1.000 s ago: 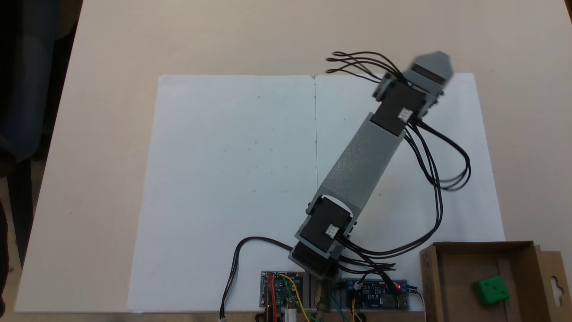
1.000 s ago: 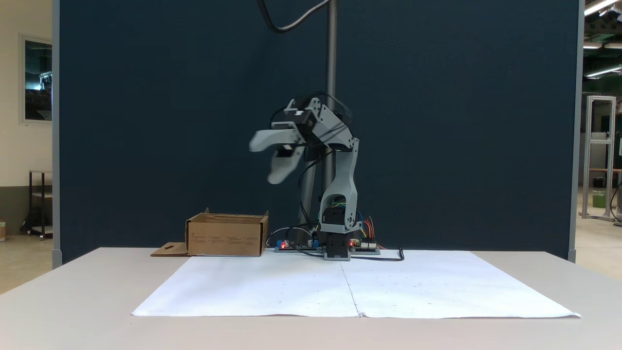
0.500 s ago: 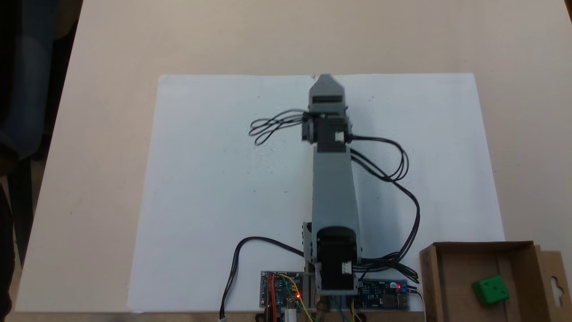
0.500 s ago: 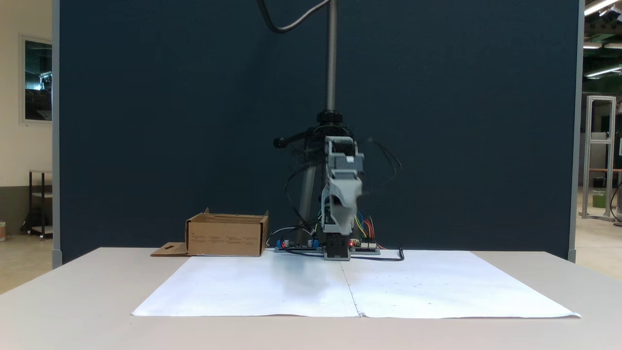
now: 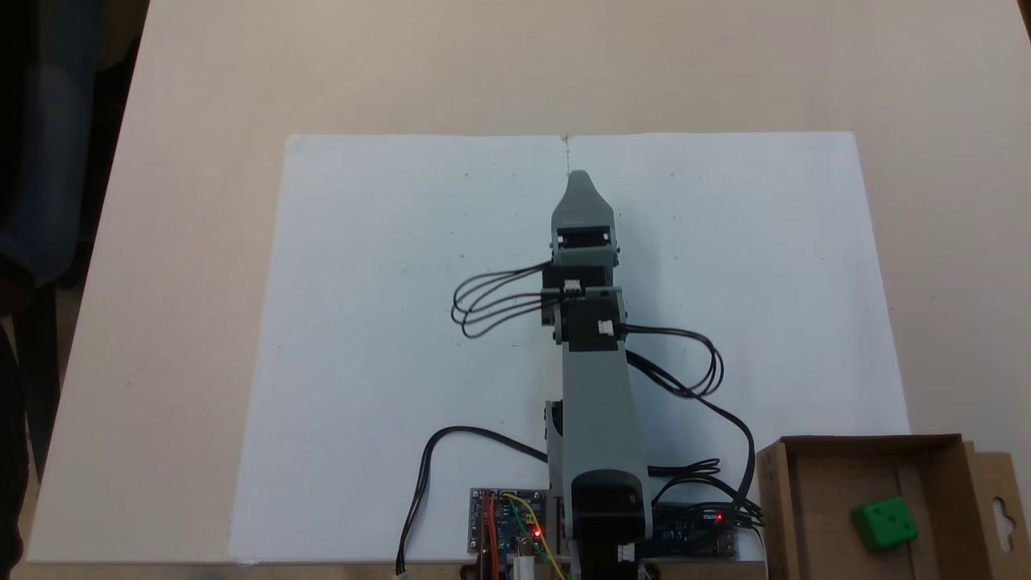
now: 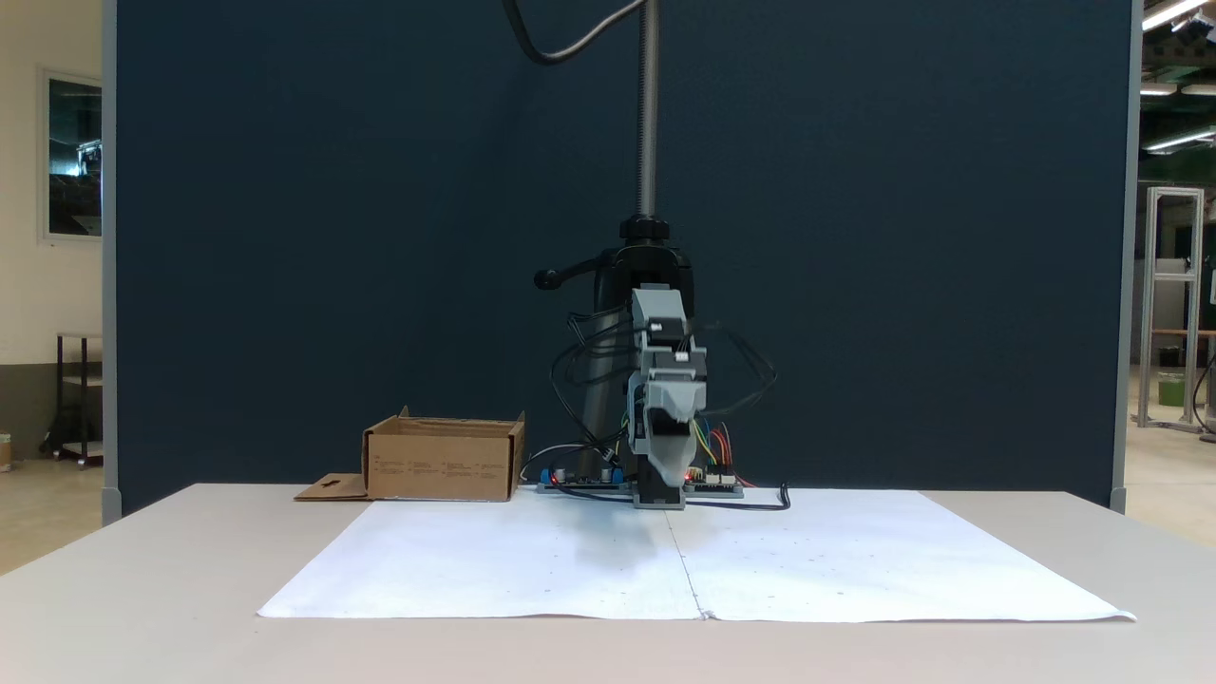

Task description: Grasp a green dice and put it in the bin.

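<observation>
1. I see the small bright green dice [image 5: 885, 523] lying inside the brown cardboard bin [image 5: 776, 499].
2. My grey claw [image 5: 581, 184] hangs over the white paper; it is partly open.
3. I judge the dice light, rigid, slightly slick: pinch opposite flat faces.

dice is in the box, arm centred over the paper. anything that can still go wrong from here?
Little left, since the green dice already lies in the bin.

1. Loose black cables loop out beside the arm and could snag as it folds down.
2. The gripper points at the white paper; dropping further, it might scuff or drag the sheet.
</observation>
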### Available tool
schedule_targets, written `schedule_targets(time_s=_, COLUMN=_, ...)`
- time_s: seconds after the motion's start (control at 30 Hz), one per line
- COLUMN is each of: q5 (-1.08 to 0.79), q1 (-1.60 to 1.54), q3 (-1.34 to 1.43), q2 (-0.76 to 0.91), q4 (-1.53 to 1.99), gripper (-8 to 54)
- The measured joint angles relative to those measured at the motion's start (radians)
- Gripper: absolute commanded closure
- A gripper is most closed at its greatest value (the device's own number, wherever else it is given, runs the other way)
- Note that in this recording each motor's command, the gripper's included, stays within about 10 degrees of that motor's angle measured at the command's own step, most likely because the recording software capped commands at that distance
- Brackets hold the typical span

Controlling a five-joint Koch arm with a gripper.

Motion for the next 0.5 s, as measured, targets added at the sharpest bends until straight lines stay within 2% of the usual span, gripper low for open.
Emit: schedule_targets(time_s=0.5, q5=-0.002, q1=0.025, q3=0.387, q2=0.003, q4=-0.497, gripper=2.5)
